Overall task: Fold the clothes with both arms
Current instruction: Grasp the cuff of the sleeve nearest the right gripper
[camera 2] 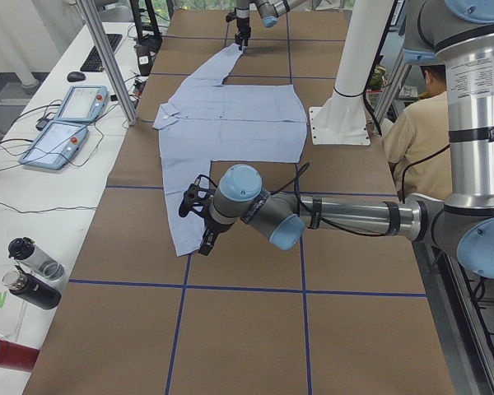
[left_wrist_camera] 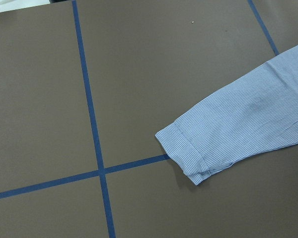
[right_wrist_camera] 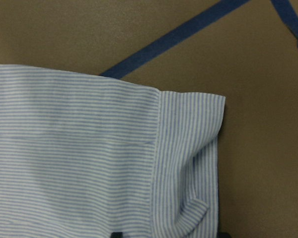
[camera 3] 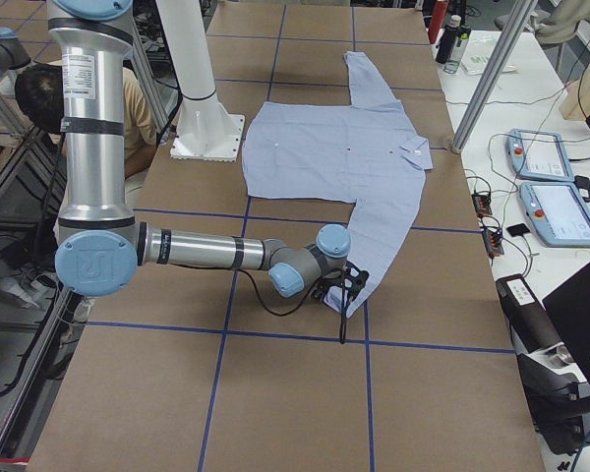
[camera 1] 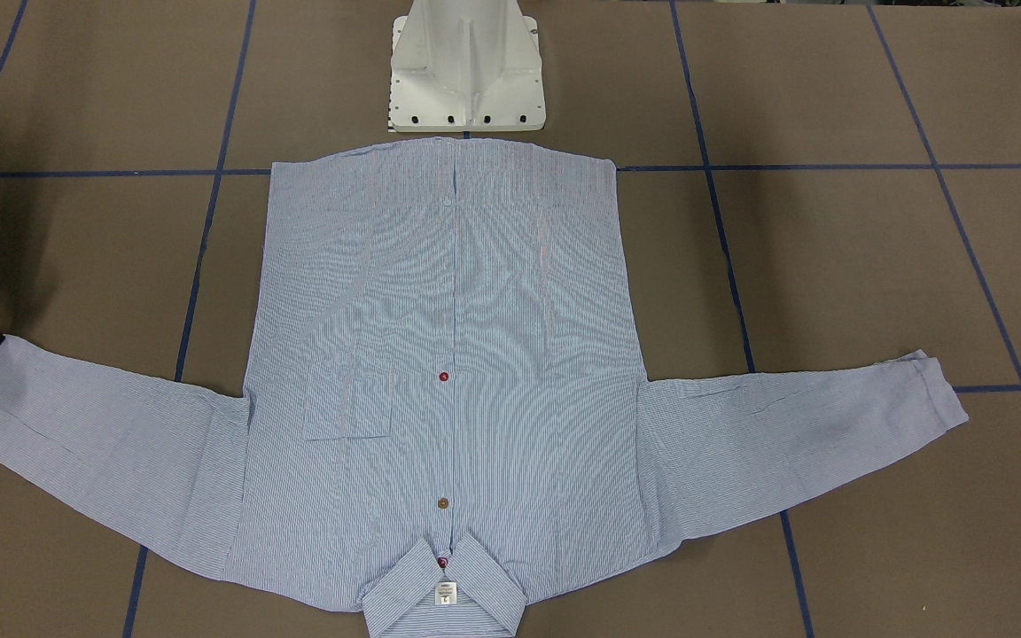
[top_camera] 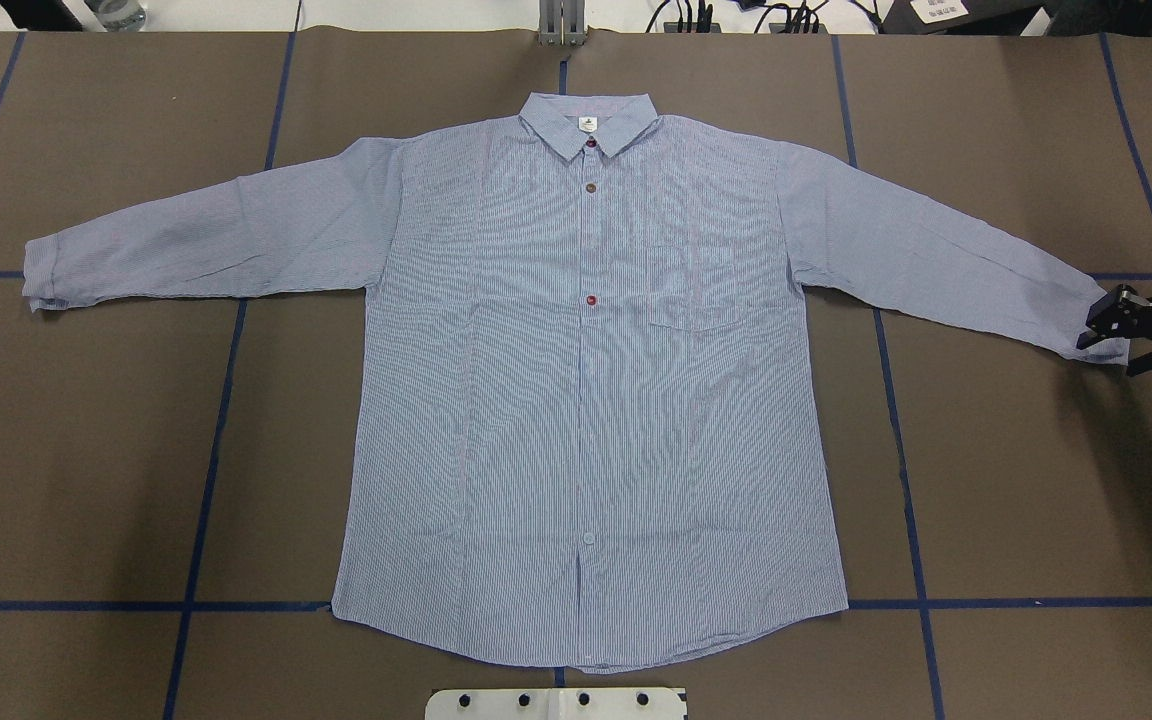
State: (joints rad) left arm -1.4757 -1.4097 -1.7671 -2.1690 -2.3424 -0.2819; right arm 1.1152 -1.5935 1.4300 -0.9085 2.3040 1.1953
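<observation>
At the overhead's right edge, black right gripper, jaws parted over light blue striped shirt's cuff, left gripper state cannot be told

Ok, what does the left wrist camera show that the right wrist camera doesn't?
Only the left wrist view: the end of one sleeve from farther off, its cuff beside a crossing of blue tape lines. Only the right wrist view: the other cuff close up, its corner curled over. Both: the striped shirt on the brown table with blue tape.
</observation>
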